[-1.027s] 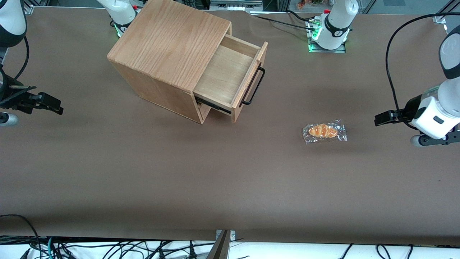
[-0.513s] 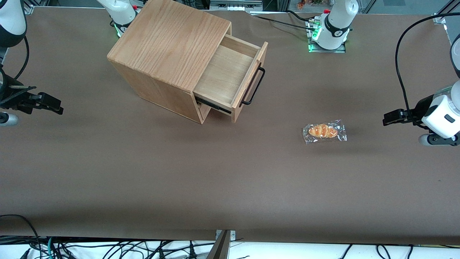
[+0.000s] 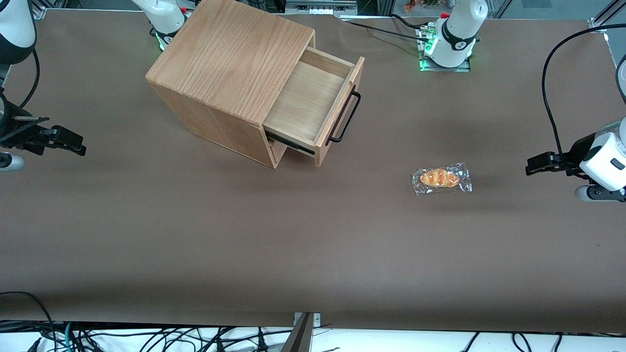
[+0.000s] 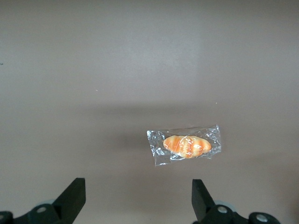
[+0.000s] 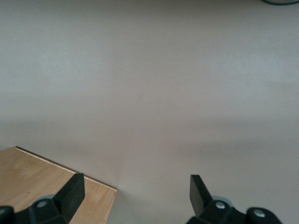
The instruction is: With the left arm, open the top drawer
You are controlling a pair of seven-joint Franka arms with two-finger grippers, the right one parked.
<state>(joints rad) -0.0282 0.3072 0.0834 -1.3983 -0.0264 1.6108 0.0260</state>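
The top drawer [image 3: 305, 105] of the oak cabinet [image 3: 230, 58] stands pulled well out, its inside bare, and its black bar handle [image 3: 345, 117] faces the working arm's end of the table. The left arm [image 3: 606, 159] hangs far off at that end, away from the drawer. Its gripper [image 3: 533, 164] [image 4: 138, 196] is open with nothing between the fingers and floats above bare table. The drawer does not show in the left wrist view.
A wrapped bread roll [image 3: 441, 179] [image 4: 186, 145] lies on the brown table between the cabinet and the gripper, nearer to the front camera than the drawer. The arm bases [image 3: 450, 39] stand at the table's back edge. A corner of the cabinet top [image 5: 51, 186] shows in the right wrist view.
The left arm has drawn back toward its own end of the table, away from the drawer and the roll. The drawer stays as it was.
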